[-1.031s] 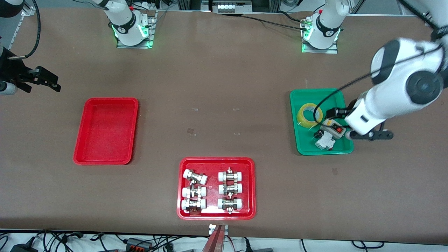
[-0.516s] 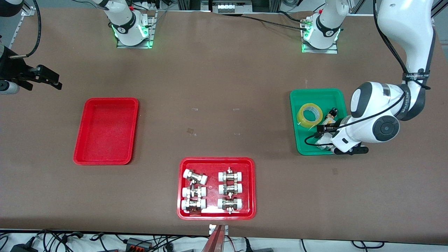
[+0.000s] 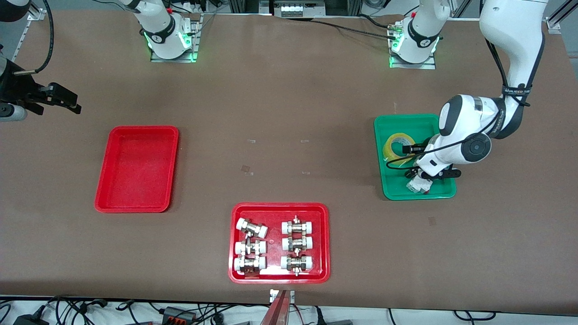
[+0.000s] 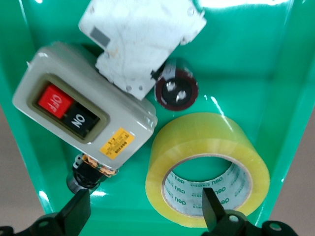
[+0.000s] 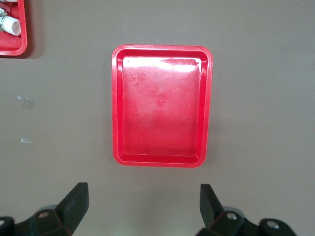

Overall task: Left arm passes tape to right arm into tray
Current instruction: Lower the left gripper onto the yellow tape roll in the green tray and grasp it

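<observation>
The brown surface [image 3: 289, 113] carries 3 trays, and their layout is taken to explain the hand-over. The plain red tray [image 3: 136, 168] lies empty toward the right arm's end, well apart from the green tray [image 3: 408, 121] at the left arm's end. Neither arm is judged able to cover both, so a pass between them is called for. A wider red tray [image 3: 279, 243] with 6 white-capped fittings sits nearer the front camera, between the 2, and is not part of the task.

The left arm [image 3: 469, 135] is bent down over the green tray so that its tool [image 4: 147, 211] hangs above the contents with its fingers spread wide and nothing gripped. One finger [image 4: 210, 206] is seen over the tape's core, which suggests a grasp through the ring wall is being lined up. The right arm's tool [image 3: 49, 97] waits in the air toward its own end of the surface, fingers apart and empty. In its wrist view the red tray is framed squarely.

The tape [image 4: 207, 168] lies flat in the green tray beside a grey ON/OFF switch box [image 4: 83, 110], apparently just clear of it. It is a yellowish translucent ring, glossy, with a pale printed core.
</observation>
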### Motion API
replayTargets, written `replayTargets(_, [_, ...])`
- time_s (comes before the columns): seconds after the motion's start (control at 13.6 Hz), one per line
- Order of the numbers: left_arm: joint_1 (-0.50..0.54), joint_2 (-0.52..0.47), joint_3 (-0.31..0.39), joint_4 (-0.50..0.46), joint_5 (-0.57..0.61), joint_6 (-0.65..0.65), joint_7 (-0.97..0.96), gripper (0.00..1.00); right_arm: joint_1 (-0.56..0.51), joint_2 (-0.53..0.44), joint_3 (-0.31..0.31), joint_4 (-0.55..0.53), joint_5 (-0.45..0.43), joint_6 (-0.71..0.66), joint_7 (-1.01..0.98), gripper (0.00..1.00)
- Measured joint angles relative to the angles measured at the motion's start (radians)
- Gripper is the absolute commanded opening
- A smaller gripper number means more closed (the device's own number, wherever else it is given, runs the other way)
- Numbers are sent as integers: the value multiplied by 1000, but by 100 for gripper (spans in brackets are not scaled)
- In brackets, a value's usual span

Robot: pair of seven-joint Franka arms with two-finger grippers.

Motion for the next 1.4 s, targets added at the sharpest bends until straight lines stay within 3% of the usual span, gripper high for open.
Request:
replayTargets(0.22, [-1,-5,-6,-45,0,41,-27,99,0,0,0,0,0,0,0,100])
replayTargets(0.37, [-4,-6,-11,-61,0,69,-41,91,0,0,0,0,0,0,0,100])
replayTargets(0.59, [-4,-8,-14,-78,0,92,-52,72,0,0,0,0,0,-1,0,100])
replayTargets(0.96, [-5,-10,-26,-83,0,95,-107,23,0,0,0,0,0,-5,0,100])
replayTargets(1.18, [-1,-12,-24,-83,1,96,-108,4,0,0,0,0,0,-9,0,100])
replayTargets(1.4, [-1,-12,-24,-83,1,97,-108,1,0,1,0,0,0,-11,0,100])
